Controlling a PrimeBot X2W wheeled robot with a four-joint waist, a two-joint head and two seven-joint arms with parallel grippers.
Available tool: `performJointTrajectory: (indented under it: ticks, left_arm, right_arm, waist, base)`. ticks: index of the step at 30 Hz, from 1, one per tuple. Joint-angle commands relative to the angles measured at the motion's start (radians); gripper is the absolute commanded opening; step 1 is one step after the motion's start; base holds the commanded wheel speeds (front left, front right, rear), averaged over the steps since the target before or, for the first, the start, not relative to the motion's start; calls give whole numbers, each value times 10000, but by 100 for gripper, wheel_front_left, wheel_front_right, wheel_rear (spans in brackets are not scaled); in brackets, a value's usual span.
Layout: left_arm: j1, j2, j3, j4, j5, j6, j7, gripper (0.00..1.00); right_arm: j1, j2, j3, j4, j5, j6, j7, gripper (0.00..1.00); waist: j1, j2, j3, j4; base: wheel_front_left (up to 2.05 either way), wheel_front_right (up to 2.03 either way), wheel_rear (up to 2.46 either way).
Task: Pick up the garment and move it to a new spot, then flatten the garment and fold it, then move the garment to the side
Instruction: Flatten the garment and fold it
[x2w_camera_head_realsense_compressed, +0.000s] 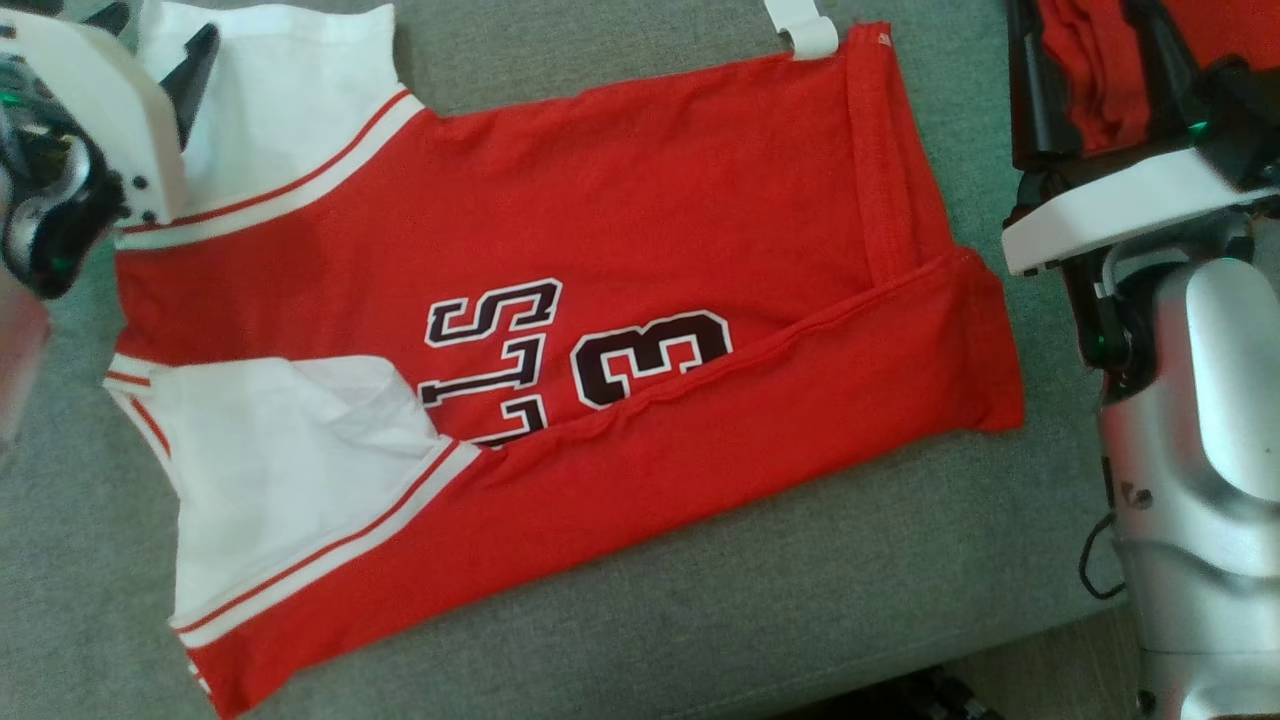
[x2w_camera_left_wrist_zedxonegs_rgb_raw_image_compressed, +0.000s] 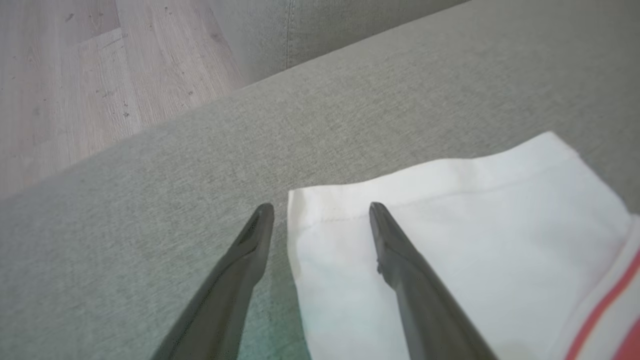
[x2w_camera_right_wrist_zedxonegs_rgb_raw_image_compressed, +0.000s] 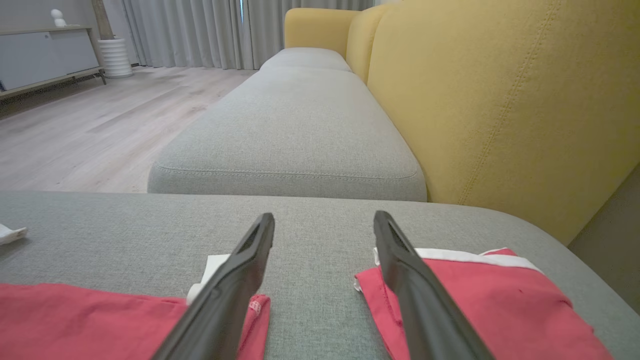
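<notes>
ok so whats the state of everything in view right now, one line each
jersey: spread on the grey cushion, not held, lower long edge folded up over part of the lettering
white sleeve: lying flat, its corner between the left hand's fingers
left hand: open, holding nothing
right hand: open, holding nothing
second red garment: lying apart from the jersey, not held

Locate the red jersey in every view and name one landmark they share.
Head view: the red jersey lies spread across the centre.
Left wrist view: its white sleeve fills the lower right.
Right wrist view: a red edge of it runs along the bottom left.
Shared landmark: the grey cushion beneath it.
</notes>
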Motion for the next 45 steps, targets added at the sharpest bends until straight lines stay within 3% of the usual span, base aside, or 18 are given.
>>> performJointTrajectory:
  ticks: [1, 14, 15, 16, 21, 24, 31, 45]
  left_arm:
    - [-606, 745, 87, -105, -86, 19, 75, 100]
    - [-892, 859, -932, 327, -1619, 18, 658, 100]
    - [-889, 856, -1028, 262, -1791, 18, 718, 56]
    - [-883, 854, -1149, 176, -1932, 18, 747, 0]
    - [-1016, 640, -998, 442, -2158, 40, -386, 0]
    - [-1082, 293, -1129, 644, -1624, 38, -1809, 0]
    - [-490, -226, -1267, 289, -1508, 27, -3597, 0]
    - [623, -585, -2491, -1508, -1366, 19, -4174, 0]
  right_arm:
    - [-199, -29, 180, -271, 44, -9, -109, 100]
    - [-251, -94, 276, -195, 60, -9, -137, 100]
    - [-258, -113, 259, -178, 51, -9, -124, 100]
    - [-262, -143, 243, -151, 34, -9, -104, 100]
    - [-253, -411, 391, 88, 59, -9, 158, 100]
    - [-334, -992, 632, 522, 43, -9, 797, 100]
    - [-846, -1927, 1287, 1526, 786, -9, 2260, 100]
    - [-1583, -3641, 3100, 3432, 3853, -9, 4166, 100]
  waist:
    - [-2, 1, 92, -77]
    - [-2, 1, 280, -139]
    - [-2, 1, 284, -122]
    - [-2, 1, 278, -86]
    - [-2, 1, 21, 265]
    - [-2, 1, -359, 782]
    - [-2, 1, -972, 1831]
    - [-2, 1, -1271, 3134]
  base:
    - [0, 0, 0]
    - [0, 0, 0]
    - [0, 0, 0]
    - [0, 0, 0]
    - [0, 0, 0]
    - [0, 0, 0]
    - [0, 0, 0]
    - [0, 0, 0]
